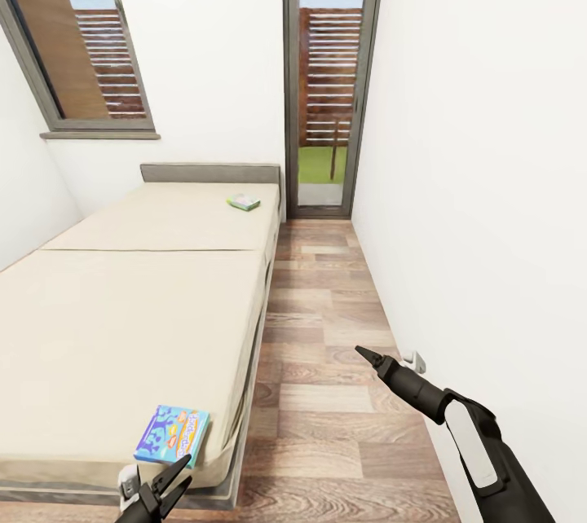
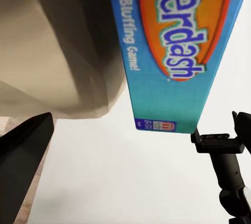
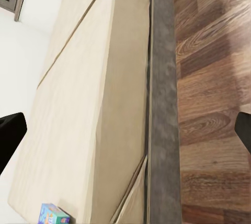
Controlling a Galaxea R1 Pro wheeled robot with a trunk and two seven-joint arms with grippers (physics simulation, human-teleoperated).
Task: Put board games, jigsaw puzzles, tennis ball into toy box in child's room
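Left jaws: the left gripper (image 1: 167, 481) stands spread and released, holding nothing, at the near edge of the bed (image 1: 122, 319), just short of the blue board game (image 1: 172, 435).
Step in hand: by my judgement, picking up that near box; the toy box and tabletop are out of sight, so the carry comes after.
How to do it well: the box lies flat on the near right corner of the mattress, so I would close across its thin edges or slide it to overhang first; a pinch from above on the broad face would likely skate off.
Blue box: thin, rigid printed card, glossy, orange oval with blue lettering (image 2: 178, 41); light, probably slippery.
Mattress: cream, matte, soft-looking, 1 seam across; grey padded headboard (image 1: 210, 173) at the far end.
Second game: small pale green box (image 1: 243, 202) lying flat at the far right of the bed.
Floor: brown wood planks (image 1: 326, 360), hard and smooth.
Right jaws: the right gripper (image 1: 368, 356) hangs over the floor near the white wall; the head view shows its tips together, the wrist view shows them apart, so I cannot tell its state.
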